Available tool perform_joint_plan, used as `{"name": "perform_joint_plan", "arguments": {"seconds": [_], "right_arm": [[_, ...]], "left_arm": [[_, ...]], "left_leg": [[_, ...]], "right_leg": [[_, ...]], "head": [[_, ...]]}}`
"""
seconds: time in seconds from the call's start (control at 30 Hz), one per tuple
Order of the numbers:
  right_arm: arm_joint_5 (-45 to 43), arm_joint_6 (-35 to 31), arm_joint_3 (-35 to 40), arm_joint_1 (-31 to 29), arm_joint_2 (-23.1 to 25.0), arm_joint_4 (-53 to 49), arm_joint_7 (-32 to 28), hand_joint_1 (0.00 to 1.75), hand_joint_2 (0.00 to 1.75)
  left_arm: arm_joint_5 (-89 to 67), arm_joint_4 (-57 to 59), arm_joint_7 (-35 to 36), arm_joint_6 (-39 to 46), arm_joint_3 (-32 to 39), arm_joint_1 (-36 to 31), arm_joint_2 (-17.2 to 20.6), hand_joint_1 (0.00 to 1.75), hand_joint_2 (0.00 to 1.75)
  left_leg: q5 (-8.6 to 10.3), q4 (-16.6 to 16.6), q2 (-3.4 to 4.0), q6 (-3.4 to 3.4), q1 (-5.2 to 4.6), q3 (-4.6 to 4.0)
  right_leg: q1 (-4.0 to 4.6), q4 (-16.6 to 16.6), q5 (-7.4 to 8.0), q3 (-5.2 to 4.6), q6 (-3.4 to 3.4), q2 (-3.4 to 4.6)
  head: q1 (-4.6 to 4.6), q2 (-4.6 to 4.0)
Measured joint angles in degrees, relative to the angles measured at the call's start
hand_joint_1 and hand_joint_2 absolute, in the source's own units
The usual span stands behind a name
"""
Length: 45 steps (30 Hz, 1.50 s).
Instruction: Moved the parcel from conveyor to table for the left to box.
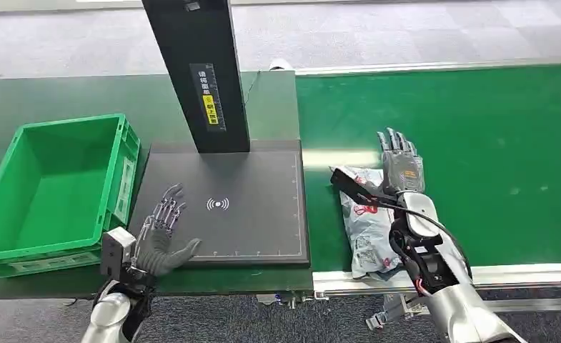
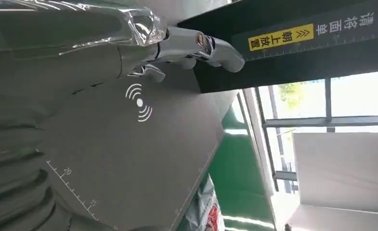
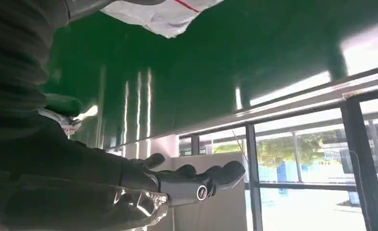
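A white and grey plastic parcel (image 1: 366, 221) with red print lies on the green conveyor belt (image 1: 492, 157), close to the table edge. My right hand (image 1: 400, 163) hovers over its far end, fingers stretched out flat, holding nothing; the parcel's corner (image 3: 167, 14) shows in the right wrist view beside the fingers (image 3: 196, 185). My left hand (image 1: 161, 232) is spread over the near left corner of the black scanner pad (image 1: 249, 214), empty. A green crate (image 1: 56, 189) stands empty at the table's left. The parcel's edge (image 2: 203, 211) peeks past the pad (image 2: 129, 149).
A black scanner post (image 1: 199, 71) with a yellow label rises from the pad's far edge. The dark table (image 1: 63, 100) carries crate and pad. A metal rail (image 1: 520, 275) borders the conveyor's near side. Grey floor lies beyond.
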Motion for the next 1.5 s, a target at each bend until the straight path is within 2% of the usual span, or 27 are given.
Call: {"name": "perform_joint_plan", "arguments": {"seconds": [0.2,0.3,0.37,0.47,0.5,0.73,1.27,1.37,1.5], "right_arm": [[1.2,5.81,-1.99,0.0,-0.09,1.68,3.45,0.0,1.75],[1.25,8.51,-2.53,-0.01,-0.02,3.51,3.19,0.0,1.75],[0.34,10.87,-2.58,-0.01,0.18,4.66,0.31,0.0,1.75],[-4.34,16.93,-2.21,0.04,0.44,5.57,-10.57,0.0,1.75],[-5.53,17.88,-1.96,0.06,0.44,5.64,-12.34,0.0,1.75],[-10.01,21.9,0.96,0.1,0.44,5.11,-17.53,0.0,1.75],[-11.65,22.09,10.14,-2.91,0.55,7.19,-17.58,0.0,1.75],[-11.39,20.49,10.89,-3.18,0.52,7.58,-14.93,0.0,1.75],[-10.3,16.45,11.06,-3.65,0.17,7.78,-7.4,0.0,1.75]], "left_arm": [[-0.81,0.44,0.5,0.0,0.0,-0.29,-0.22,0.0,1.75],[-0.9,1.07,0.76,0.24,-0.04,-0.81,-0.37,0.0,1.75],[-0.9,1.27,0.77,0.26,-0.07,-0.96,-0.48,0.0,1.75],[-0.9,1.75,0.74,-0.02,-0.09,-1.22,-0.57,0.0,1.75],[-0.92,1.95,0.7,-0.11,-0.09,-1.41,-0.57,0.0,1.75],[-0.9,2.78,0.59,-0.04,-0.04,-1.95,-0.55,0.0,1.75],[-1.29,2.78,0.94,0.26,0.02,-1.66,-0.48,0.0,1.75],[-1.27,2.71,1.25,0.46,0.13,-1.42,-0.48,0.0,1.75],[-1.29,0.94,2.1,0.9,0.72,0.34,-0.61,0.0,1.75]], "left_leg": [[0.0,0.0,0.0,0.0,0.0,0.0],[0.0,0.0,0.01,0.0,0.0,-0.01],[0.0,0.0,0.01,0.0,0.0,-0.01],[0.0,0.0,0.02,0.0,0.0,0.0],[0.0,0.0,0.01,0.0,0.0,0.0],[0.0,0.0,0.04,0.0,-0.01,-0.01],[0.0,0.0,0.0,0.0,0.0,-0.02],[0.0,0.0,0.0,0.0,0.0,-0.02],[0.0,0.0,0.0,0.0,0.0,-0.02]], "right_leg": [[0.0,-0.01,0.0,0.0,0.0,0.0],[0.0,0.0,0.0,0.01,0.0,0.0],[0.0,0.0,0.0,0.01,0.0,0.0],[0.0,0.0,0.0,-0.01,0.0,0.01],[0.01,0.0,0.0,-0.01,0.0,0.01],[0.0,0.0,0.0,0.0,0.0,0.01],[0.0,0.0,0.0,0.01,0.0,0.0],[0.0,0.0,0.0,0.01,0.0,0.0],[0.0,0.0,0.0,-0.01,0.0,0.0]], "head": [[0.0,0.0],[0.0,0.0],[-0.02,0.0],[0.0,0.0],[0.0,0.0],[0.0,0.0],[0.0,0.0],[-0.02,0.0],[0.0,0.0]]}}
